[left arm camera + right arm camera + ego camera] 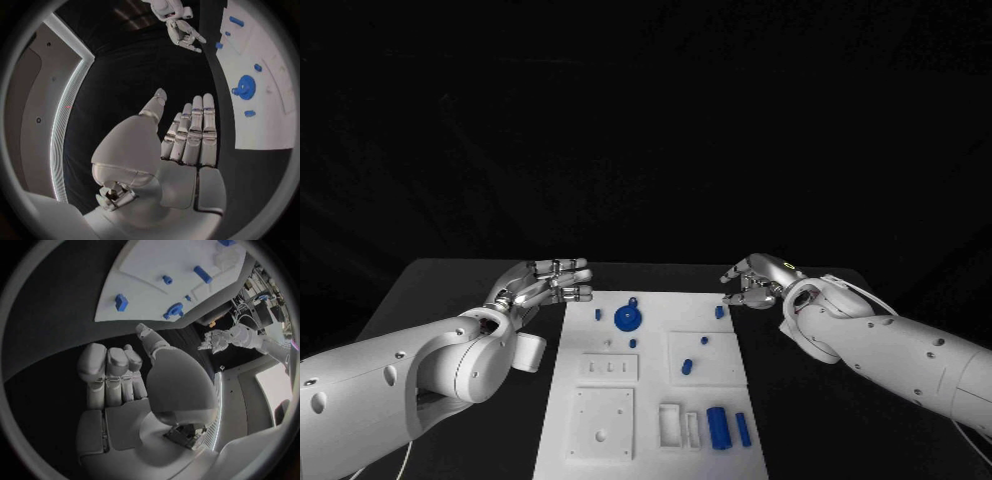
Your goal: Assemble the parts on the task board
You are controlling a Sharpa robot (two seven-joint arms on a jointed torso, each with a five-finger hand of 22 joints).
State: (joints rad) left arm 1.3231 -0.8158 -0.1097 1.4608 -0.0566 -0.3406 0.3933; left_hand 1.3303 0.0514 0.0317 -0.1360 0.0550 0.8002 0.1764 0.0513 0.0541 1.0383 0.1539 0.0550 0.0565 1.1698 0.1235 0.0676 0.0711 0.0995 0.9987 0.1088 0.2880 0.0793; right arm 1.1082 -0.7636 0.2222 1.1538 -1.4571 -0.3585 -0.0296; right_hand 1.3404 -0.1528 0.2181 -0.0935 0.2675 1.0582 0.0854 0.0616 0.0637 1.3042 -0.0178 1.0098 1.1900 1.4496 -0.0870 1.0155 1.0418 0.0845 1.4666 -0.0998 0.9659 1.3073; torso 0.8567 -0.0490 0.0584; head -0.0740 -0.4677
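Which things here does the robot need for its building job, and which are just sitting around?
For the job:
task board
round blue part
long blue part
small blue part
left hand, holding nothing
right hand, holding nothing

Just there:
black table, which the board lies on; nothing else lies about.

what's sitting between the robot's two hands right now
In the head view, the far end of the white task board lies between the left hand and right hand, bearing a round blue part and a small blue part.
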